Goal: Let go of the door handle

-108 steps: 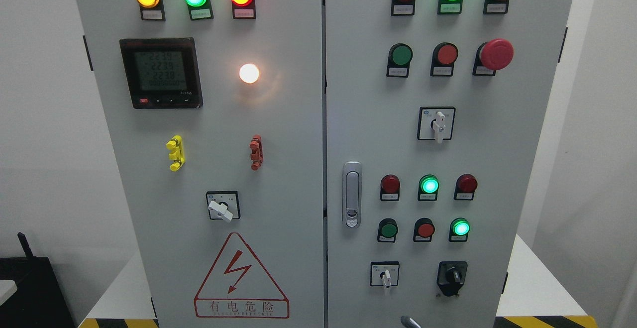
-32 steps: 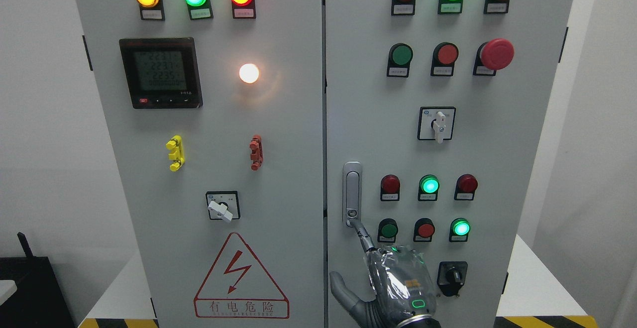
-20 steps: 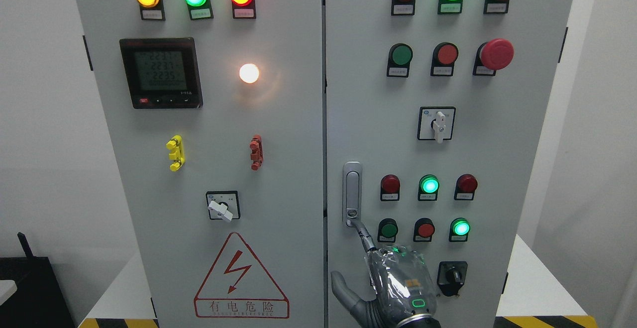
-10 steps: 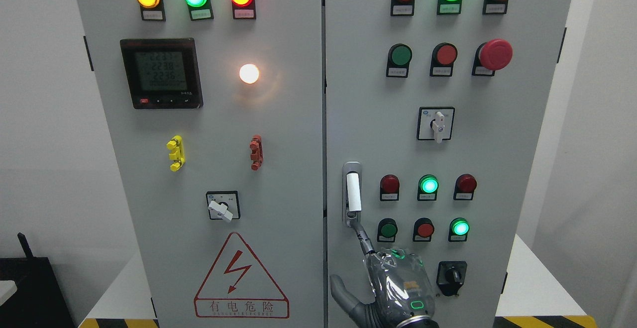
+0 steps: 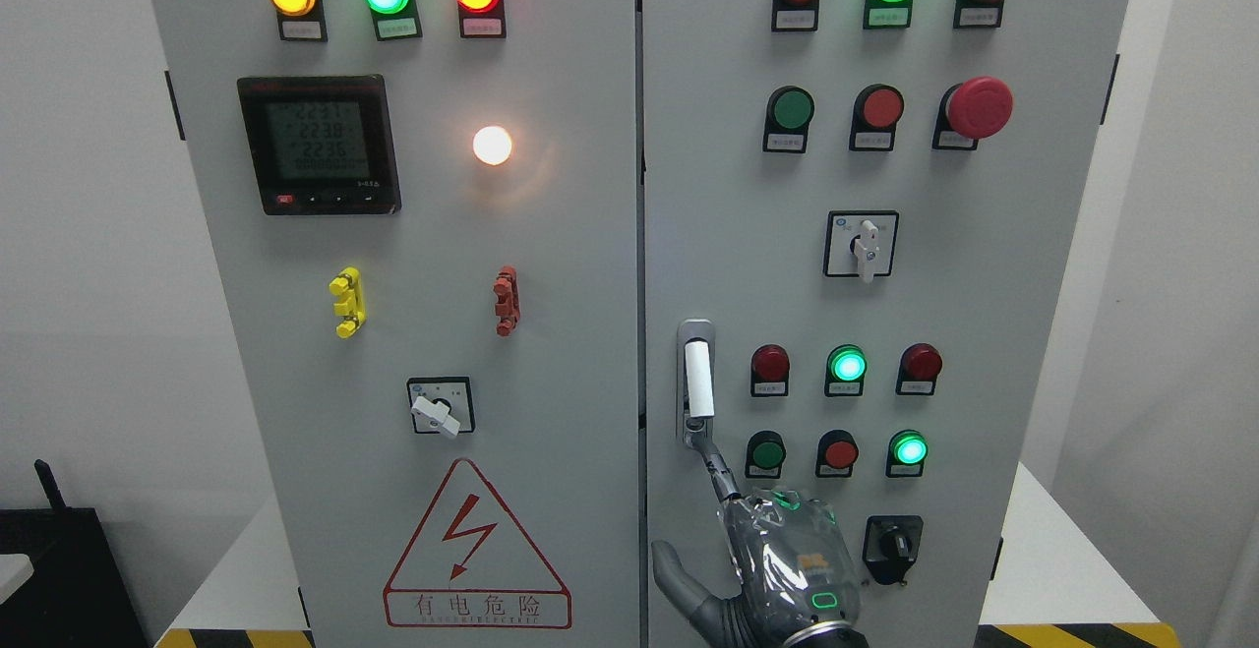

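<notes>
The grey metal left cabinet door [image 5: 433, 333] carries three lit round lamps along its top, one black digital meter [image 5: 319, 145] at 10 o'clock, and one glowing white lamp [image 5: 492, 145]. Below sit one yellow clip [image 5: 347, 303], one red clip [image 5: 507, 301], one white-knobbed rotary switch [image 5: 440, 408] and one red warning triangle [image 5: 476, 550] at 6 o'clock.

The silver door handle with a white bar [image 5: 697, 381] sits at the left edge of the grey right cabinet door [image 5: 984, 353], at 8 o'clock on it. The plastic-wrapped right hand [image 5: 777, 555] rises at 5 o'clock of the handle. Its index finger [image 5: 715, 461] is stretched to the handle's lower end and its thumb is splayed. It grips nothing; the other fingers are hidden.

This door shows twelve round lamps and buttons and two visible selector switches.
</notes>
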